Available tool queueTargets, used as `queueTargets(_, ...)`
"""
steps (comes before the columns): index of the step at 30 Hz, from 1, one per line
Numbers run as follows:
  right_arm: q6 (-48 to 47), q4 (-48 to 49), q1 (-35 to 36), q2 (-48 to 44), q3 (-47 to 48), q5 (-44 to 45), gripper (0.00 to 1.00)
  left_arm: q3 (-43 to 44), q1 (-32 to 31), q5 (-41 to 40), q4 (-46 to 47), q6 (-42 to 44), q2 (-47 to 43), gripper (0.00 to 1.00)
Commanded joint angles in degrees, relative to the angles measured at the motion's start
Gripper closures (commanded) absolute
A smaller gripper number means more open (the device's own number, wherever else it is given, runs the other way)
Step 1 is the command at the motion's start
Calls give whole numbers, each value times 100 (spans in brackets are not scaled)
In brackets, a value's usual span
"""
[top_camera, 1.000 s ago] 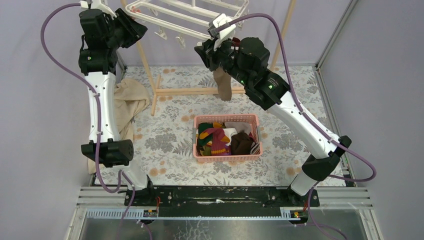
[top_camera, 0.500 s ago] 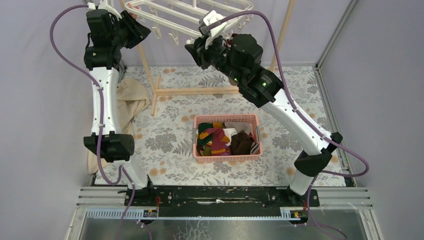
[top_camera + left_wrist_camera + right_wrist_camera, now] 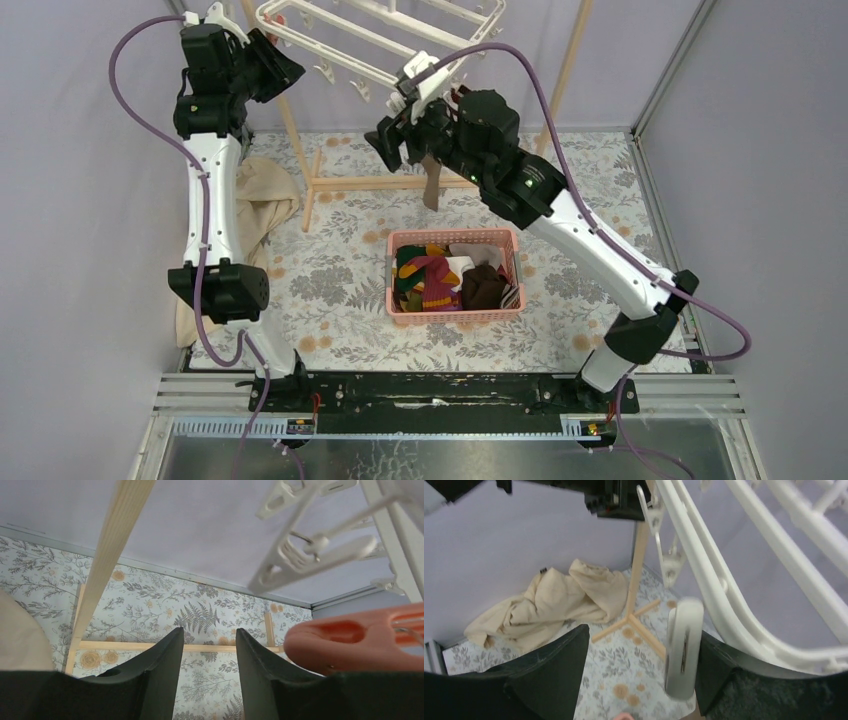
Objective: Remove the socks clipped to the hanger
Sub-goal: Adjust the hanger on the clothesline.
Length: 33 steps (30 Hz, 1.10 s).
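While most of the socks (image 3: 436,280) lie heaped in a pink basket (image 3: 455,237) at the middle of the floral tabletop (image 3: 330,290), one brown sock (image 3: 432,183) hangs straight down just beneath the right arm's wrist, above the tabletop on the far side of the basket. What holds it up is hidden by the arm. The hanger (image 3: 705,560) is raised at the far edge of the scene, tilted, its white rails running from the far left towards the right, with small clips dangling under it.

The right pincer (image 3: 642,637) sits directly below the hanger's near rail with its jaws spread wide. One white clip (image 3: 683,645) hangs between them, close to the right-hand finger, and the jaws grip nothing.

The left pincer (image 3: 209,631) is up at the hanger's left end, beside the wooden pole (image 3: 112,555) of a light frame. Its jaws stand a narrow gap apart with only the patterned tabletop and a wooden bar of the frame showing between them. More white clips (image 3: 310,555) hang above it to the right, and an orange peg (image 3: 350,637) lies just over its right-hand finger.

A crumpled beige cloth (image 3: 258,200) lies on the tabletop at the far left, near the pole's foot.
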<state>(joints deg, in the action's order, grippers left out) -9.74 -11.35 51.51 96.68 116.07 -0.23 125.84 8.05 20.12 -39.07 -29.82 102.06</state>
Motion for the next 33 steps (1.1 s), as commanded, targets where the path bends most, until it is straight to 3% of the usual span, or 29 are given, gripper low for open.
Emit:
queueTargets(1,369,380,2,-960,-916,246,21,22,-34,-4,258,100,121,50)
queueTargets(12,1375,507,-824,-2551,-2658,41,15,166,-81,-8,287,38,280,51)
queueTargets(15,1648,558,-1245,-2781,-2988,40,15,169,-82,-25,286,51,273,51)
queueTargets(20,2477,1067,-2250,-3111,-3894,-712,15,158,-80,-34,263,86,254,51)
queueTargets(25,3043,2091,-2892,-2974,-4664,-1490,16,136,-84,-31,261,120,231,51)
queueTargets(33,3402,3845,-2970,-2176,-5244,-2183,17,134,-83,-41,216,194,244,51)
